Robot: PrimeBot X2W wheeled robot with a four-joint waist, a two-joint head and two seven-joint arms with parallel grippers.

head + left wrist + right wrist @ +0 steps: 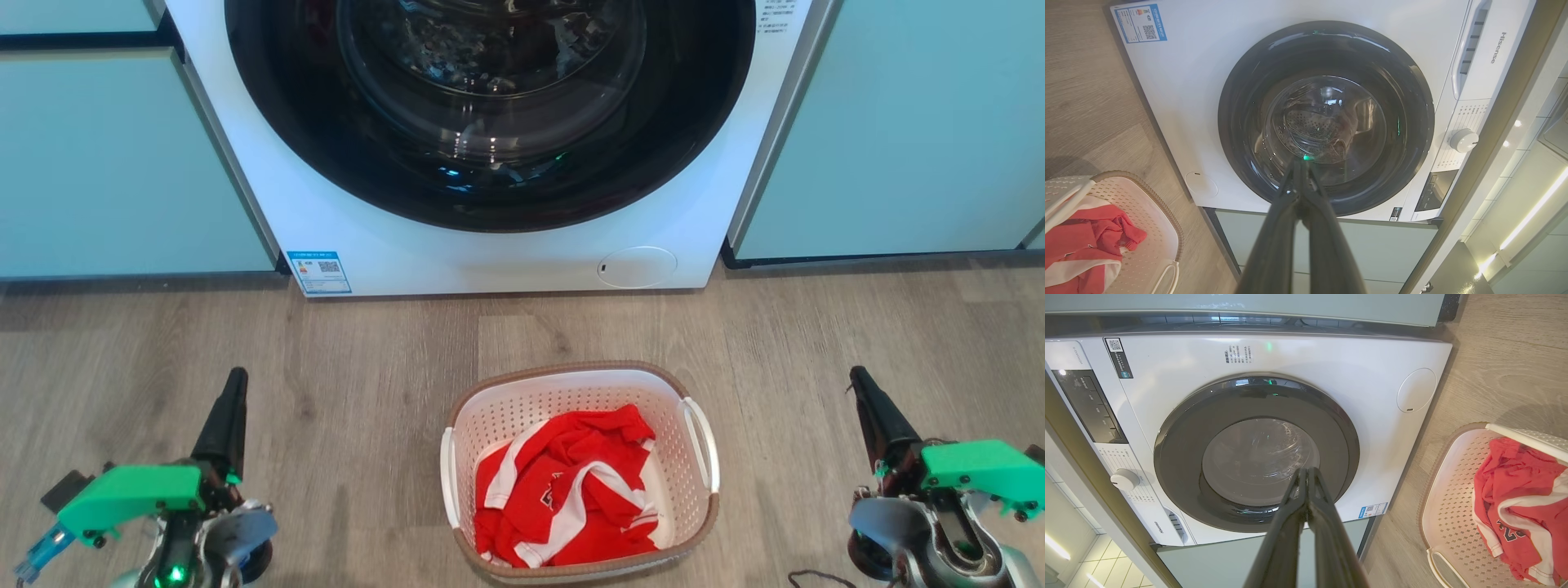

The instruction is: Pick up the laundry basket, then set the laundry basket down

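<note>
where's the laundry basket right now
In the head view the laundry basket sits on the wood floor at lower centre, in front of the washing machine, between the left gripper and the right gripper, touching neither.

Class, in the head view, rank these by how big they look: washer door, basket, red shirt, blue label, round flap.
1. washer door, though cut off at the top
2. basket
3. red shirt
4. round flap and blue label: about alike, so tied
</note>
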